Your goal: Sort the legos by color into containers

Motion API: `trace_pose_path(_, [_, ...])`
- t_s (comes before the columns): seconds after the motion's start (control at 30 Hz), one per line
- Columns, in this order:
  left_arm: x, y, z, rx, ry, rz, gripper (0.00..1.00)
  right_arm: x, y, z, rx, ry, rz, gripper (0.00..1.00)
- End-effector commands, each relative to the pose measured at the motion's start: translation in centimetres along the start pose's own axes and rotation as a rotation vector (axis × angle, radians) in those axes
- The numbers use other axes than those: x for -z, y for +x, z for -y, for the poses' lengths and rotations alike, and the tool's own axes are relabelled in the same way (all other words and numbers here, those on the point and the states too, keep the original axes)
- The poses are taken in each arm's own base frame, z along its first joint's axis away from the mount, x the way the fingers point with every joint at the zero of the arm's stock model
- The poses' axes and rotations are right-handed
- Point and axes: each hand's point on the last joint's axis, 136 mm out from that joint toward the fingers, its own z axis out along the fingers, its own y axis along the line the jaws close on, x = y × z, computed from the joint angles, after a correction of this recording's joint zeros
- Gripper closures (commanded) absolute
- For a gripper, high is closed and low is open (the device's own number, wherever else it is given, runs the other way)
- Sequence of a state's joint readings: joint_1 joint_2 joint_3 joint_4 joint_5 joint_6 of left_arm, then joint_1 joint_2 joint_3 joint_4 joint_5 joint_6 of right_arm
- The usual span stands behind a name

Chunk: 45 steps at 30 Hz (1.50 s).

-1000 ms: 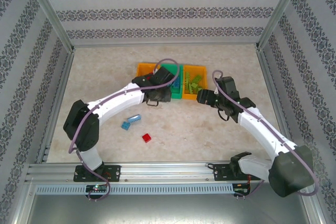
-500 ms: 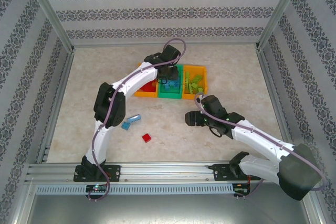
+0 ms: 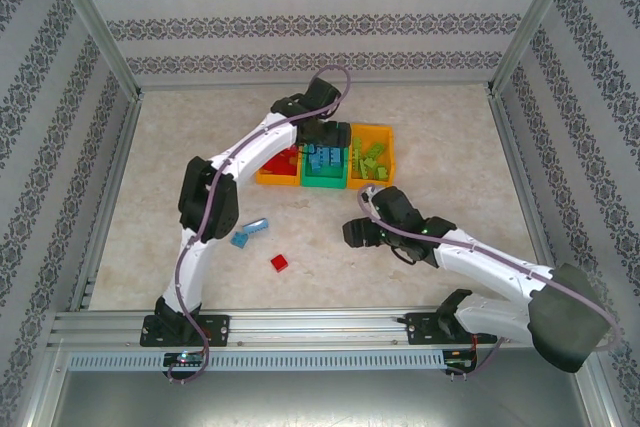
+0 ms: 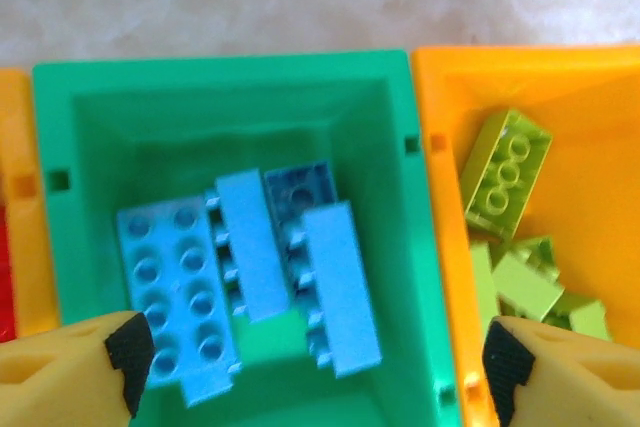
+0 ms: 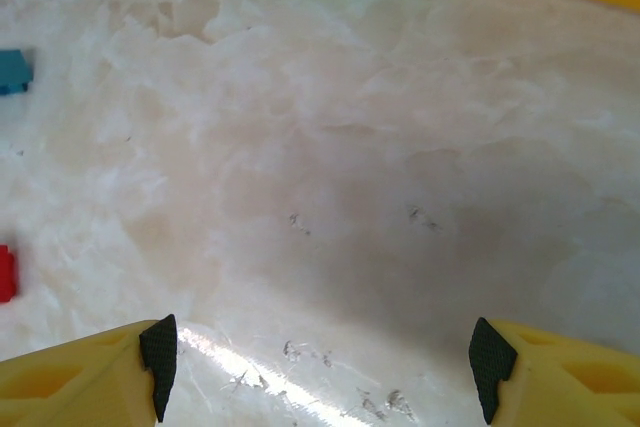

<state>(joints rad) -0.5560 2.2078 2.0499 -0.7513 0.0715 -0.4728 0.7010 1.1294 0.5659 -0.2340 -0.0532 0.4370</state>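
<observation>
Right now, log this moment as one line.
left hand: open over green bin | right hand: open above table | loose: red lego, blue legos

The left arm [image 3: 250, 152], white-shelled with black joints and a lilac cable looped along it, rises from its base at the near rail. It bends at a dark elbow [image 3: 203, 199] and stretches far forward and to the right. Its black wrist is tipped down, so the left tool [image 4: 318, 362] points downward at a slant. The tool's yellow fingers [image 4: 60, 367] with black pads [image 4: 128, 347] stand wide apart, with nothing gripped.

The right arm [image 3: 490, 262], of the same build, sweeps from a bulky dark shoulder [image 3: 575, 319] low toward the left. The right tool [image 5: 325, 357] is angled down over the bench, and its yellow fingers [image 5: 70, 387] are likewise spread wide.
</observation>
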Motion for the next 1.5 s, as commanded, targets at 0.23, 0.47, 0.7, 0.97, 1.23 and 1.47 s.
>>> trace_pose_path(0.23, [10.3, 1.5, -3.6, 0.03, -0.045, 0.167, 0.01, -2.5, 0.4, -9.9, 0.235, -0.134, -0.049, 0.19])
trace_pose_path(0.47, [12.7, 5.9, -10.1, 0.107, -0.179, 0.172, 0.01, -6.2, 3.6, -16.4, 0.431, -0.109, -0.161, 0.16])
trace_pose_path(0.7, [15.4, 9.5, -15.7, 0.208, -0.262, 0.201, 0.01, -8.8, 6.0, -17.4, 0.479, -0.061, -0.242, 0.19])
trace_pose_path(0.97, [16.4, 12.4, -19.4, 0.283, -0.309, 0.185, 0.01, -10.5, 6.5, -17.3, 0.511, -0.021, -0.278, 0.31])
trace_pose_path(1.23, [16.2, 14.0, -20.8, 0.293, -0.343, 0.158, 0.01, -11.8, 6.6, -17.2, 0.508, 0.017, -0.303, 0.5])
trace_pose_path(1.47, [16.2, 15.1, -21.6, 0.286, -0.359, 0.141, 0.01, -10.6, 4.4, -16.7, 0.469, 0.026, -0.263, 0.7])
